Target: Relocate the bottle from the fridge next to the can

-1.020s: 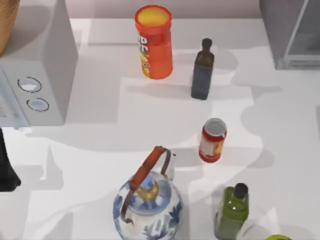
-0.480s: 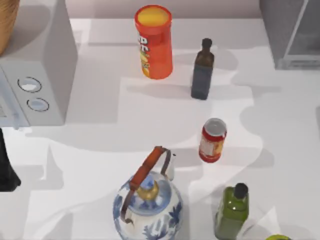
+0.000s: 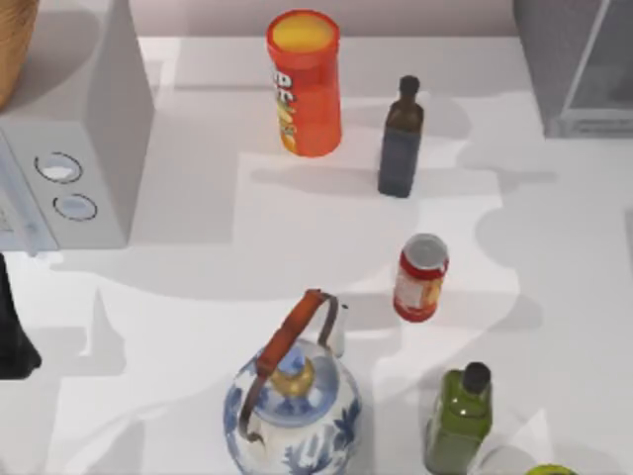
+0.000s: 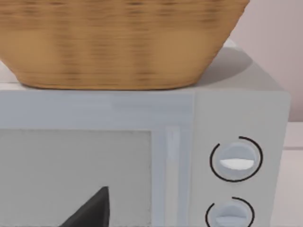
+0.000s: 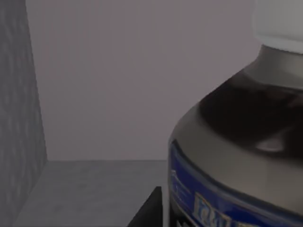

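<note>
The bottle (image 5: 236, 156) stands inside the fridge, seen close up in the right wrist view: dark brownish body, white cap, blue label band. A dark part of my right gripper (image 5: 149, 210) shows just beside the bottle's base, over the grey fridge floor (image 5: 90, 189). In the top view the fridge (image 3: 579, 69) is the grey cabinet with a clear door panel at the far right corner. The small red can (image 3: 420, 278) with a silver top stands right of the table's middle. My left arm (image 3: 12, 336) is parked at the left edge.
An orange-red tube (image 3: 305, 83) and a dark slim bottle (image 3: 400, 139) stand at the back. A blue-white kettle (image 3: 292, 396) and a green bottle (image 3: 459, 420) are in front. The pale box with dials (image 3: 69, 148) carries a wicker basket (image 4: 118, 42).
</note>
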